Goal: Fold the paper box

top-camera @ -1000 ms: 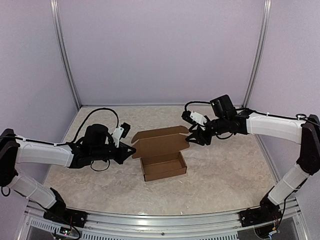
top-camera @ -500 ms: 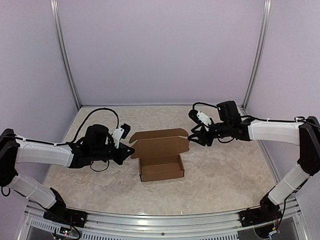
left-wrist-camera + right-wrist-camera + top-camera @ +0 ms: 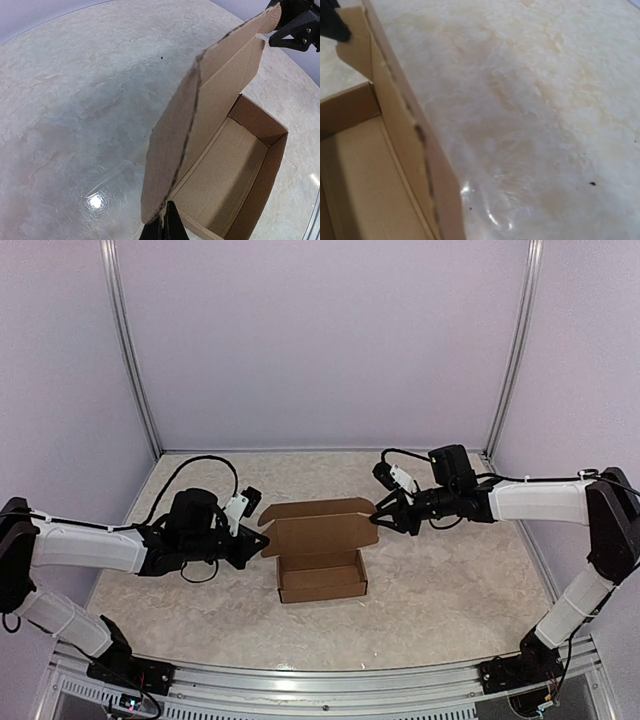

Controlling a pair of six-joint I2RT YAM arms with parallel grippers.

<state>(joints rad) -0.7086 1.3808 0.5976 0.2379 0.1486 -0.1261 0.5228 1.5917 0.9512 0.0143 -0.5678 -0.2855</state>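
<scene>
Paper box point(image 3: 320, 535), matte brown cardboard, lid corner pinched by left hand point(image 3: 262, 540); right hand point(image 3: 381, 518) grip unclear.

I find nothing to read here: no words, numbers or labels on the box point(image 3: 322, 540), only plain brown cardboard.

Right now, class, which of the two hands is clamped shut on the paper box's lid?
The left hand: its fingers pinch the paper box lid's left flap. The right hand, at the opposite end, has its fingers apart around the tab.
</scene>
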